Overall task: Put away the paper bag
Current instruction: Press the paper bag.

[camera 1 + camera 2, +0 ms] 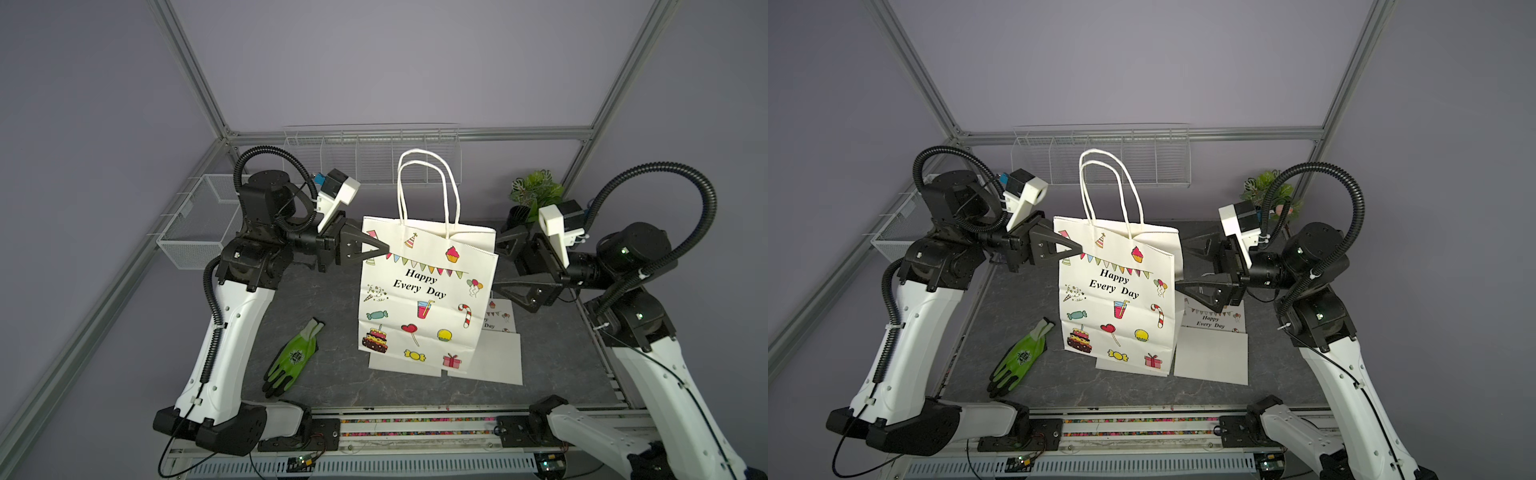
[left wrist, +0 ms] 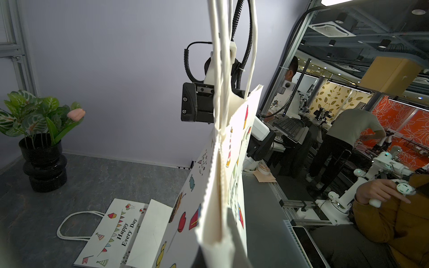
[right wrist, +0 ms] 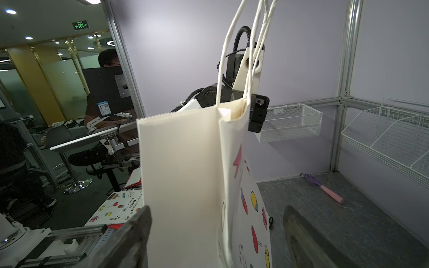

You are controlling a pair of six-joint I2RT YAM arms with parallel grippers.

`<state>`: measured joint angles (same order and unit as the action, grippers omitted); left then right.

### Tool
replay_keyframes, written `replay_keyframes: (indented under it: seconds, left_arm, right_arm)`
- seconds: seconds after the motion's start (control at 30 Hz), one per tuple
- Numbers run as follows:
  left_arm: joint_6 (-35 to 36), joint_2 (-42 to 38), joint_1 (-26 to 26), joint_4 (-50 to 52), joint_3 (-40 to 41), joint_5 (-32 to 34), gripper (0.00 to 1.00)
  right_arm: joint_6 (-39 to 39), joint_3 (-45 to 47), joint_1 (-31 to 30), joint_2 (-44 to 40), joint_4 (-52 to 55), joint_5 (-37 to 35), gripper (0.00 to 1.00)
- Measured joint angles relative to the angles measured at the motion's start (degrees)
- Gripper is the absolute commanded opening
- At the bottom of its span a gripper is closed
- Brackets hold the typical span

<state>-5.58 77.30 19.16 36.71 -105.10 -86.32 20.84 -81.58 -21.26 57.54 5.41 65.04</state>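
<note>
A white "Happy Every Day" paper bag (image 1: 419,299) is being held upright over the middle of the tabletop (image 1: 332,386), handles up. The left end effector (image 1: 380,249) is pinching its upper side edge; the right end effector (image 1: 496,265) is gaping wide, straddling the opposite edge

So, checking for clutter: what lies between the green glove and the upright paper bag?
Nothing: only bare tabletop separates the green glove from the upright paper bag, in both top views.

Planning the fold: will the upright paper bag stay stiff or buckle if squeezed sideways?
Probably buckles: the paper bag has thin walls with creased side folds. Likely light and tip-prone; the left gripper pinching one edge may be steadying it.
</note>
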Motion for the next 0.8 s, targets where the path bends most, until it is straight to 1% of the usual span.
replay_keyframes:
  seconds: [0.13,0.27,0.43,0.63,0.67,0.77,0.8]
  left_arm:
    - [-0.4,0.0,-0.9,0.0,-0.2,1.4,0.00]
    - [-1.3,1.2,-1.2,0.0,-2.9,2.5,0.00]
    - [-1.9,2.5,-1.1,-0.2,-5.5,3.0,0.00]
    - [-2.5,2.6,-1.1,-0.5,-5.7,4.0,0.00]
    - [-2.8,2.7,-1.1,-0.7,-5.7,4.2,0.00]
    - [-4.2,2.8,-1.1,-1.8,-5.7,5.2,0.00]
    - [-5.2,2.8,-1.1,-2.9,-5.5,5.7,0.00]
  right_arm:
    - [-0.5,0.0,0.0,-0.7,0.3,1.6,0.89]
    - [-1.6,-0.5,-0.1,-0.5,1.4,1.9,0.89]
    - [-4.2,-3.3,-0.8,2.9,6.2,0.7,0.89]
    - [-5.5,-3.7,-3.1,7.2,10.1,-1.6,0.89]
    - [-5.9,-3.7,-3.6,7.4,10.7,-2.0,0.90]
    - [-7.5,-4.3,-4.6,7.5,12.9,-3.1,1.00]
    - [-8.1,-4.8,-4.9,7.5,13.5,-3.6,0.96]
